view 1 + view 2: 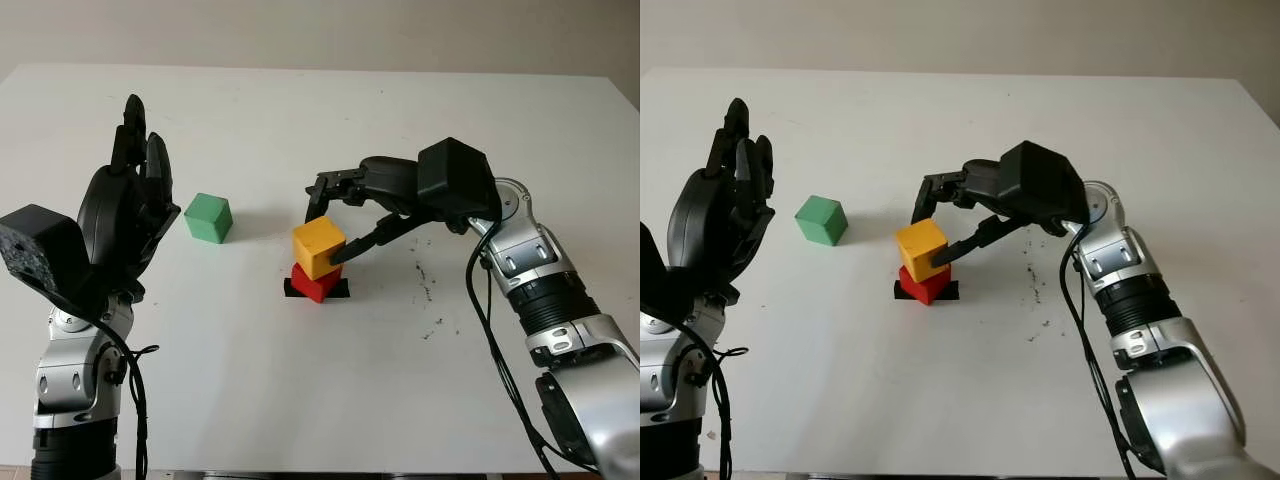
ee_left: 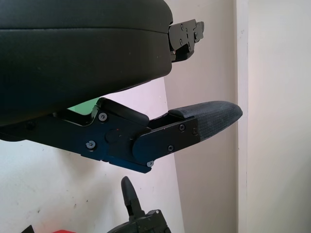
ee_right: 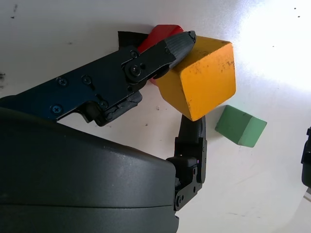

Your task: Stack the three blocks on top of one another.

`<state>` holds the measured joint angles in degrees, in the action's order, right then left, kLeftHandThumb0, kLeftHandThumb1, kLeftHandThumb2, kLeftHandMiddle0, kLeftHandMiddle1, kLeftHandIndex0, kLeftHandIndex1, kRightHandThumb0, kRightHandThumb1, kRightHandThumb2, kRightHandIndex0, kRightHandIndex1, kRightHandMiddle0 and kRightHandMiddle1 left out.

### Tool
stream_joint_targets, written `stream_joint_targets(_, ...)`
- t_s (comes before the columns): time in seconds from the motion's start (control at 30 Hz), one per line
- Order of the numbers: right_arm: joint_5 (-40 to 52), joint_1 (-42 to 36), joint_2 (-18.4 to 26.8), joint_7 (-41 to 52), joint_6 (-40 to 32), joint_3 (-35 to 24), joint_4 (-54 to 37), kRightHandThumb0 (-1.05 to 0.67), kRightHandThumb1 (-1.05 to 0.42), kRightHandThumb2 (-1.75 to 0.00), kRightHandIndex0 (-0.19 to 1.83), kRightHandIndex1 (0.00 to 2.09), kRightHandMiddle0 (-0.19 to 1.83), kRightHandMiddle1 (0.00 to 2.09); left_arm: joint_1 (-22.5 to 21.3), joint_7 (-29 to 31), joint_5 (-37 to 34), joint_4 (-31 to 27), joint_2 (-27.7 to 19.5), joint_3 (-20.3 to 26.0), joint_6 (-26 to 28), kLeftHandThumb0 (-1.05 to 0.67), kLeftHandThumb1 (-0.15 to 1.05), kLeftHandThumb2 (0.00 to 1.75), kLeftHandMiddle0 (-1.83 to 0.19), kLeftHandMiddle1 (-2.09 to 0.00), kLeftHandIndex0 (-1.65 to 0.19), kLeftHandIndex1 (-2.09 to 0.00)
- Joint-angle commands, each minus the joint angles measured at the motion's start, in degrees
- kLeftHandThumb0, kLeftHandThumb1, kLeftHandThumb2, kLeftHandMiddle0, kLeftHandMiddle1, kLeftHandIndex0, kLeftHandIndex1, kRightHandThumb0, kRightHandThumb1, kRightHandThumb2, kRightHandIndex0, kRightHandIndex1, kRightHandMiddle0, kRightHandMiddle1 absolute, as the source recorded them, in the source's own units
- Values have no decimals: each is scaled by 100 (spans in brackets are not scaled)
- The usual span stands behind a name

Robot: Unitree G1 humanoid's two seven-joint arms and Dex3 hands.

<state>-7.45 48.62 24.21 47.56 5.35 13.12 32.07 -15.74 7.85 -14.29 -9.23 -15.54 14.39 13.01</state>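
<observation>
1. Where the table [image 1: 500,420] shows in the left eye view, the right hand [image 1: 335,222] pinches the yellow block [image 1: 318,247] atop the red block [image 1: 316,281], mid-table; the green block [image 1: 208,217] sits apart, left.
2. The right eye view shows the left hand [image 1: 725,215] raised at left, open, holding nothing.
3. Against the left wrist view's wall, a finger [image 2: 204,119] touches nothing.
4. Seen from the right wrist, the yellow block looks light, rigid and smooth; opposite flat faces give the best hold.

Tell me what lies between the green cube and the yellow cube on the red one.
Only bare white table lies between the green cube and the yellow cube held by the right hand on the red cube, in the left eye view.
</observation>
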Motion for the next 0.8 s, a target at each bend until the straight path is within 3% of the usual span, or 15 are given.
stream_joint_targets(0.0,-18,57,86,6,26,-32,-5,-48,-96,-5,9,5,33,146,-15,-22,12,-116,-32,33,2,-72,105,73,19,0,19,0)
stream_joint_targets(0.23,10,52,108,120,10,-26,12,-49,-96,-5,8,5,32,142,-21,-15,-2,-121,-39,39,30,-72,105,74,19,0,19,0)
stream_joint_targets(0.33,10,50,126,207,39,-15,26,-50,-92,-4,6,4,20,130,-14,-16,-5,-148,-36,34,43,-72,105,74,19,0,19,0)
stream_joint_targets(0.57,-66,38,190,450,77,81,-16,-57,-85,-5,-11,3,2,72,-10,-29,11,-159,-25,26,51,-73,105,73,19,0,19,0)
stream_joint_targets(0.77,-214,87,306,709,140,214,-106,-78,-84,-5,-19,0,-18,28,8,-3,-28,-177,-25,39,49,-72,105,74,19,0,19,0)
